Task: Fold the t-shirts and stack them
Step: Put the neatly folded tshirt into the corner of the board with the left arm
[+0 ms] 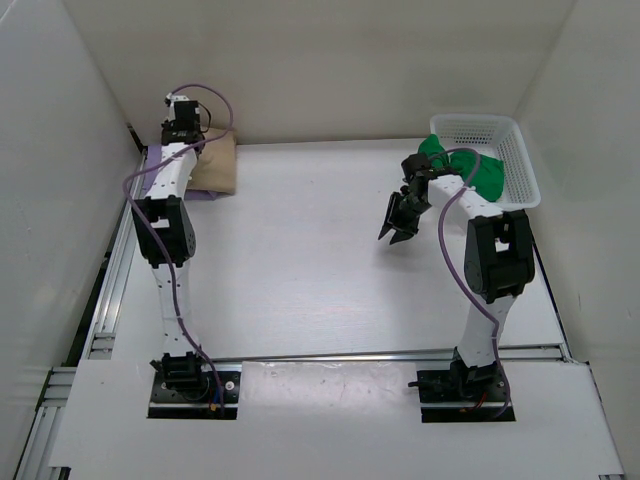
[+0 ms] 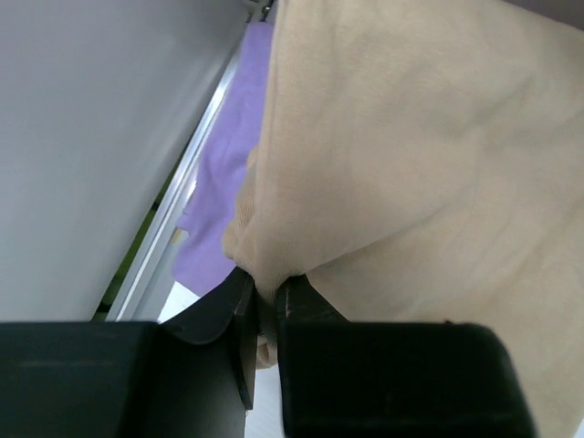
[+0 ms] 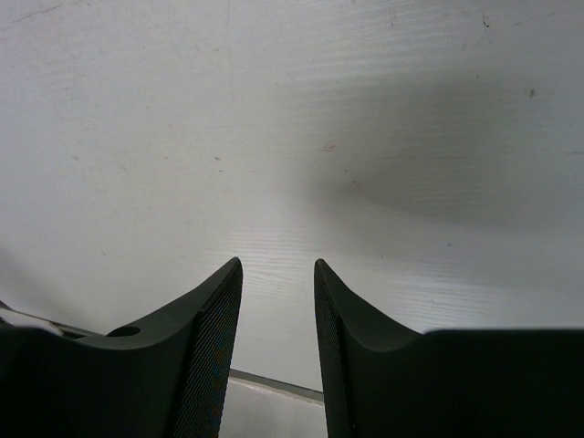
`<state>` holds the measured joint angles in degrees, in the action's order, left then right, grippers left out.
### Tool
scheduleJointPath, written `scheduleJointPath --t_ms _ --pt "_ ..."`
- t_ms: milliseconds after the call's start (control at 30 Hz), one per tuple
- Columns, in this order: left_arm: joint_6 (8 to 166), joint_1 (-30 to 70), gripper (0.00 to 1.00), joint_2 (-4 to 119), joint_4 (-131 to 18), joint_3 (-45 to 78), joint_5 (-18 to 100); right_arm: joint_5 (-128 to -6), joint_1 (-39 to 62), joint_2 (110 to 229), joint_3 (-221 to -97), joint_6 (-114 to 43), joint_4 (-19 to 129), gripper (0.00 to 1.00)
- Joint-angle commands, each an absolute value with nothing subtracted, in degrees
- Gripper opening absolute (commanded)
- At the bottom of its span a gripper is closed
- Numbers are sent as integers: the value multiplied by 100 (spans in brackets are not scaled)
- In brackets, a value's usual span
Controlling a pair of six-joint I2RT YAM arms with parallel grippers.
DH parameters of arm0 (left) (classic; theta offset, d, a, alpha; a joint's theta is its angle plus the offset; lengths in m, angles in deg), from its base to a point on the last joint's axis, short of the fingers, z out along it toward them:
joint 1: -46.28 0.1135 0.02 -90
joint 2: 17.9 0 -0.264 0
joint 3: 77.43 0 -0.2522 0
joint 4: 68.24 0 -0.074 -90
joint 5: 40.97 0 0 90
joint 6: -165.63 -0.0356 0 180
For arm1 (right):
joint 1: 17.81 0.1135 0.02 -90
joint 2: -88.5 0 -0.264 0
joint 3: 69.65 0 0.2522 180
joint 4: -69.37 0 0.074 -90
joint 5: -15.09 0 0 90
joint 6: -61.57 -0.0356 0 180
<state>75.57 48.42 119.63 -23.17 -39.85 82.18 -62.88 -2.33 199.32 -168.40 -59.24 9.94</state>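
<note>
Left pincer (image 2: pixel 265 308) nips tan shirt (image 2: pixel 411 164), wrist view only

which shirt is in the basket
The green t-shirt, in the white basket at far right. The tan t-shirt and purple t-shirt lie together at the far left corner, the tan one pinched by the left gripper.

This is a robotics lab cell: white panels (image 1: pixel 330 60) enclose a white table (image 1: pixel 300 260), aluminium rails (image 1: pixel 100 320) run at 9 o'clock, and the left arm (image 1: pixel 165 225) and right arm (image 1: pixel 495 260) are bolted at 6 o'clock.
</note>
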Motion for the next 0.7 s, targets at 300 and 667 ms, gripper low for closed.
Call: scheduleJointPath --t_ms 300,667 --pt "7563 5314 10 12316 -2468 -4496 8225 -6366 -252 20100 -17068 -5735 728 42" --pt "7563 5367 50 12967 -2574 -5146 8672 -6313 -252 20152 -17305 -5629 622 51"
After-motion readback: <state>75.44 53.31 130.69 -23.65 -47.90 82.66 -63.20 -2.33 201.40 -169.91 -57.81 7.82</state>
